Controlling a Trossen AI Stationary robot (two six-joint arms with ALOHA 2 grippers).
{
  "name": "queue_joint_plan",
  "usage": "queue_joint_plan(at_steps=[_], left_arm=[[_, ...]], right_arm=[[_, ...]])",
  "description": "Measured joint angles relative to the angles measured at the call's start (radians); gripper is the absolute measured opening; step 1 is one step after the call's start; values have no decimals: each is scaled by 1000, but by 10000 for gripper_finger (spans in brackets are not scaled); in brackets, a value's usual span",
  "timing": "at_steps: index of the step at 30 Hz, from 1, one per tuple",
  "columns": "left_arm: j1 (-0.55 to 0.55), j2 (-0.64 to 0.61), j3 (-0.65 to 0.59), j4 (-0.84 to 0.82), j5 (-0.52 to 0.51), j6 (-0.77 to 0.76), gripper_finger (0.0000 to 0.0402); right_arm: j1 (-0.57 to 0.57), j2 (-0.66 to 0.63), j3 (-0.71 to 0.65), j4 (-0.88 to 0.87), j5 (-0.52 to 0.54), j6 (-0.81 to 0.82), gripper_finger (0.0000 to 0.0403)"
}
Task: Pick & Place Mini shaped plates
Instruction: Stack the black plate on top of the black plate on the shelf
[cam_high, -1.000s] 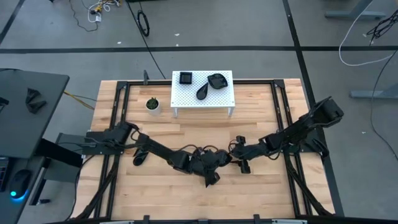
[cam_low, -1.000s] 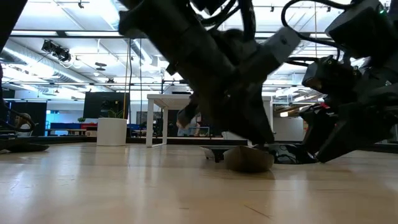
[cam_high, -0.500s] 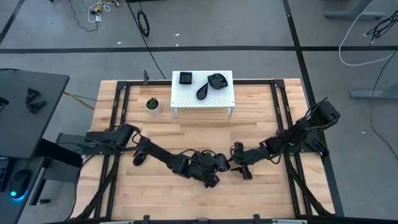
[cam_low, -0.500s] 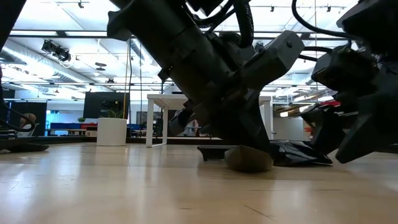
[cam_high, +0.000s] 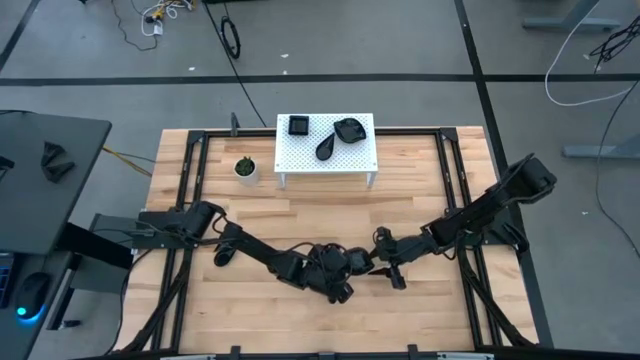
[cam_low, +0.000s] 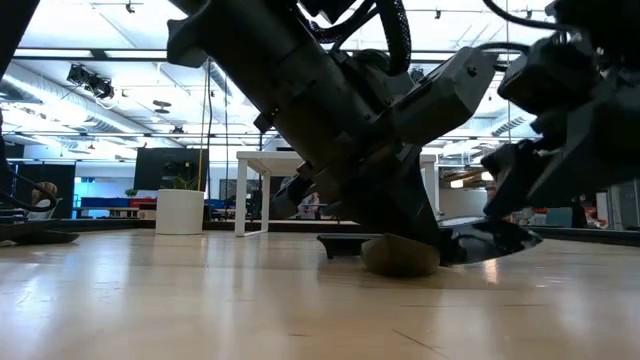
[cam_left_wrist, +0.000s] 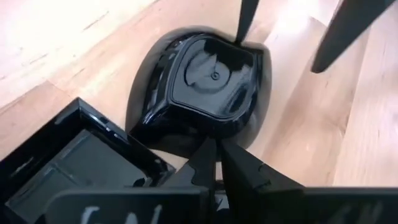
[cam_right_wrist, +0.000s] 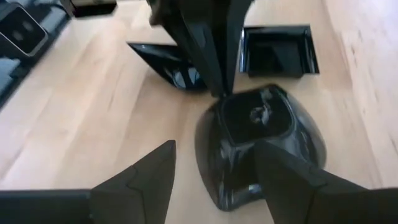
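Since a second ago, my left fingers (cam_left_wrist: 214, 163) have pinched shut on the near rim of a rounded plate (cam_left_wrist: 211, 81) at mid-table, among other plates. Right fingers (cam_right_wrist: 214, 171) have risen off the table and hang spread wide over that plate, touching nothing. Lift looks next; the thin-rim grip may slip.

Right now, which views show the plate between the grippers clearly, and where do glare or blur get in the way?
Left wrist view: the leaf-shaped plate is sharp, glossy highlights on its rim, left gripper shut on its edge. Right wrist view: the plate is softly blurred, right gripper open before it. Low view: most of it shows, bright ceiling lights behind. High view: evenly lit, but the plate is hidden among the dark arms.
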Motion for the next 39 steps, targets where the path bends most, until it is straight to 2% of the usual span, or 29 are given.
queue_joint_plan(at_steps=[5,15,19,22,31,39], left_arm=[[1,0,0,15,-7,8,28],[1,0,0,29,-31,10,28],[3,0,0,27,-26,-14,28],[10,0,0,23,17,-33,28],[13,7,0,21,54,-51,28],[13,7,0,-27,77,-63,27]], right_arm=[[0,-66,2,-36,-13,6,220],[-1,-211,2,-221,-12,130,219],[0,-213,2,-394,-29,265,219],[12,-170,2,-472,-12,308,219],[50,1,2,-242,40,278,219],[50,42,2,-132,28,258,219]])
